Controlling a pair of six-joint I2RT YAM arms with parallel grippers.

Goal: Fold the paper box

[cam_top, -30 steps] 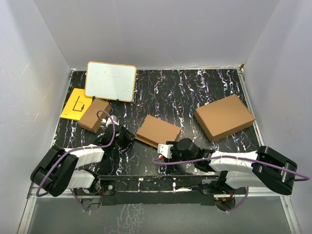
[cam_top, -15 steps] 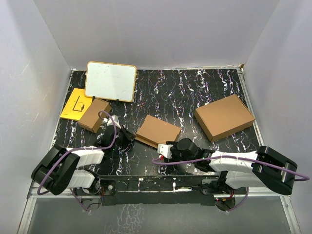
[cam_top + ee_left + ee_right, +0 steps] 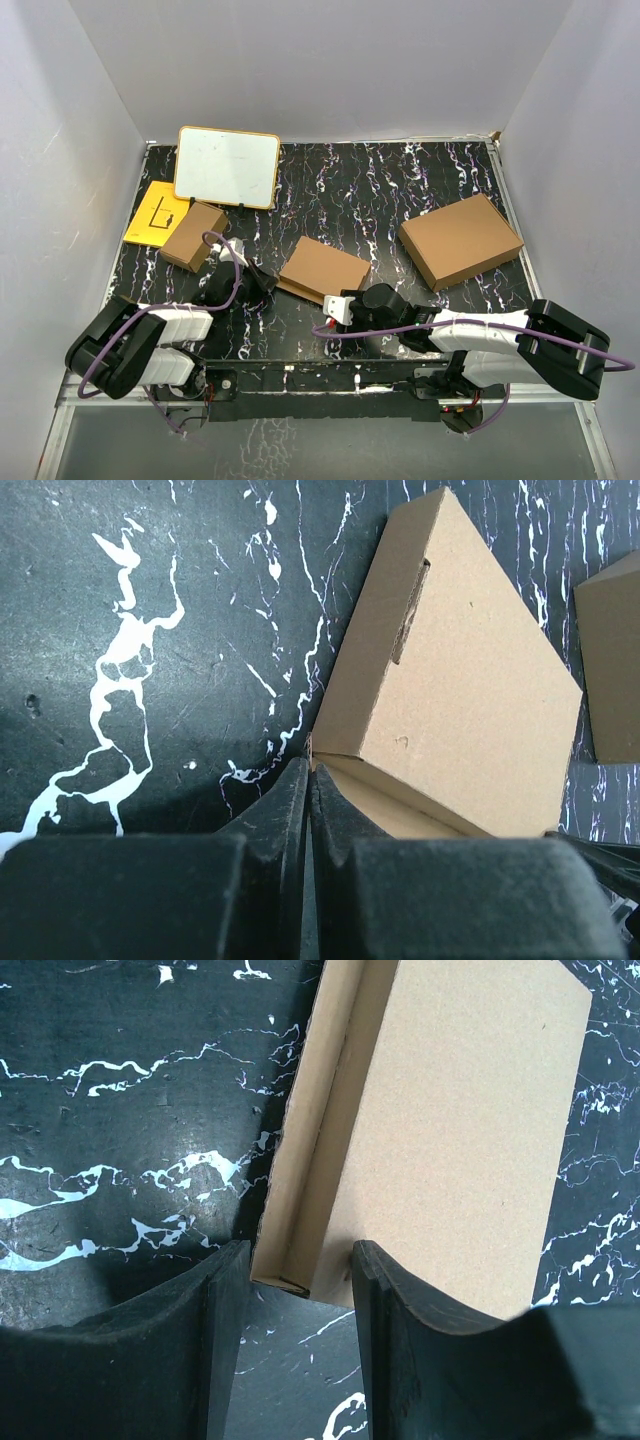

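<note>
1. Here, the paper box [image 3: 325, 266] lies flat in the middle of the desk [image 3: 400, 190], lid lowered. Its long axis runs across the desk, slanting nearer toward the right.
2. The left hand [image 3: 309, 775], nearly shut with the thin card edge between its fingertips, aims its tip at the box's near-left corner. The wrist view shows it touching.
3. The right hand [image 3: 300, 1260] sits at the near-right corner with its fingers [image 3: 225, 1330] apart, one on either side. A gap shows there between lid and near wall. Whether either finger touches card cannot be told.
4. The box lies just beyond both hands, about equally near to each, one at either end of the near long edge.
5. By this reading, the coming move turns on that near edge. The open seam runs off from the right hand, so that arm looks better placed to press or tuck it while the left braces the other corner.
6. A larger brown box [image 3: 460, 240] sits well apart to the right, and a smaller brown box [image 3: 192, 238] to the left.
</note>
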